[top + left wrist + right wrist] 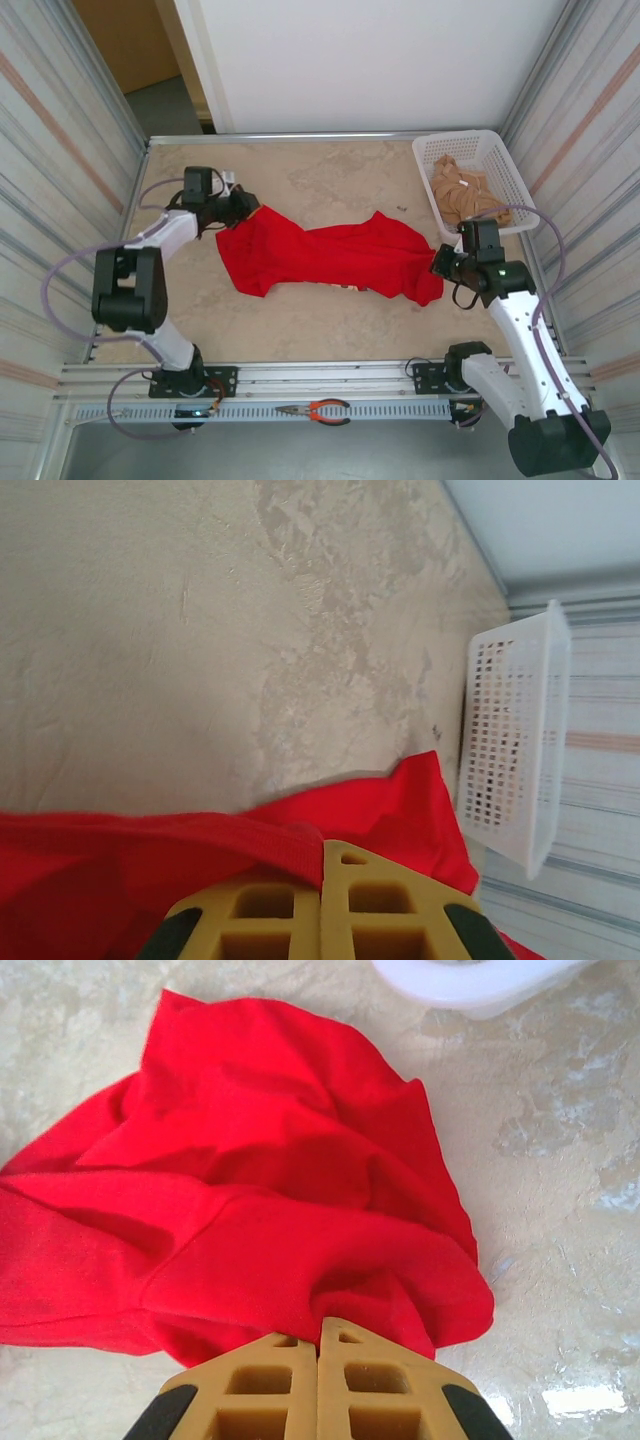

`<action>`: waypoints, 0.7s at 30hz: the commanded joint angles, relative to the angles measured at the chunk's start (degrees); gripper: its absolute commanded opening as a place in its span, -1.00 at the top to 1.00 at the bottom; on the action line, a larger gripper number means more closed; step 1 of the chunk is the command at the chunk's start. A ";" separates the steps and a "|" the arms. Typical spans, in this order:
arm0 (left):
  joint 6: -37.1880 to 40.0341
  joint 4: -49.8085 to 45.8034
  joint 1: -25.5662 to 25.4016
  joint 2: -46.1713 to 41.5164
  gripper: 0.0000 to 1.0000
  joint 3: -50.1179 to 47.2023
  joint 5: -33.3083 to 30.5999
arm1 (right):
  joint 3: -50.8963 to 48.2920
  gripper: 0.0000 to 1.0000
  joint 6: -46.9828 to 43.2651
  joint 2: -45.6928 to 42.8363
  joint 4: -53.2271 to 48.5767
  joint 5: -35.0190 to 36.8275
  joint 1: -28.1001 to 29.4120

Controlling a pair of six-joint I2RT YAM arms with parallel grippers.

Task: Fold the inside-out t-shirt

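t-shirt stretched between left gripper, right gripper

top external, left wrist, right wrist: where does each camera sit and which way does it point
Top external: above and behind the arms, looking down on the table; both arms show, left gripper and right gripper shut on the ends of the red t-shirt.
Left wrist: on the left arm, facing across the table toward the white basket; its closed fingers at the bottom.
Right wrist: on the right arm, facing down at the bunched t-shirt; its closed fingers at the bottom.
Shared: both wrist views show the t-shirt and basket.
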 commanded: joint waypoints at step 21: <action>14.46 -14.66 -3.37 -3.04 -0.05 -2.61 -13.98 | -1.89 1.00 0.32 0.42 3.70 -1.85 -0.74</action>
